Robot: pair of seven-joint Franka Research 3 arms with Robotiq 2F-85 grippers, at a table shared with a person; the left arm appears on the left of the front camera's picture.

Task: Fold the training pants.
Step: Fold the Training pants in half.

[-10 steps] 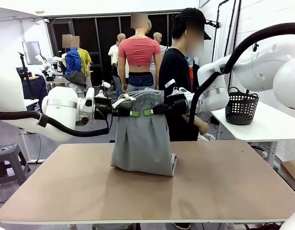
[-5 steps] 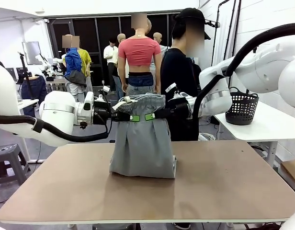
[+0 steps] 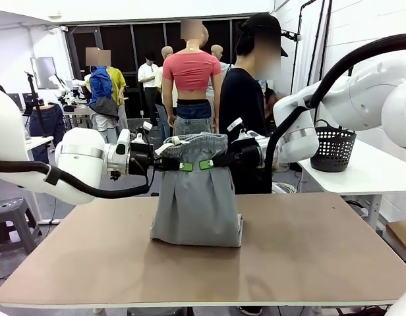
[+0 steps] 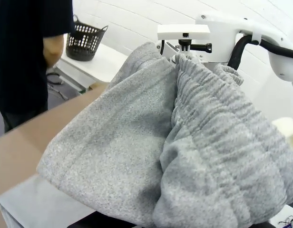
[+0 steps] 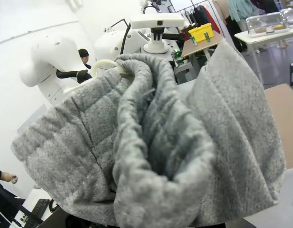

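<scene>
2 hands meet at the middle of the front view, fingertips pointing toward each other. Left hand (image 3: 179, 166): clamped on the gathered waistband of the training pants (image 3: 196, 201), green pad visible at the fabric edge. Right hand (image 3: 211, 163): likewise clamped on the waistband, just beside the left hand, its green pad also showing. Between the 2 grips the waistband bunches upward into a ridge.

Training pants: held up above the desk (image 3: 308, 250), hanging from the waistband as a broad grey panel; the lower end rests on the desk top near its middle, where a folded layer lies flat and shows a pale edge at the right.

Left wrist view: ribbed elastic waistband close to the lens, grey cloth draping down toward the brown desk, the opposite arm behind it.

Right wrist view: the same bunched fabric fills the foreground.

Surroundings: a black mesh basket (image 3: 332, 146) stands on a white side table (image 3: 368, 172) at the right; a person in a black shirt (image 3: 242, 105) stands behind the pants at the far side.
</scene>
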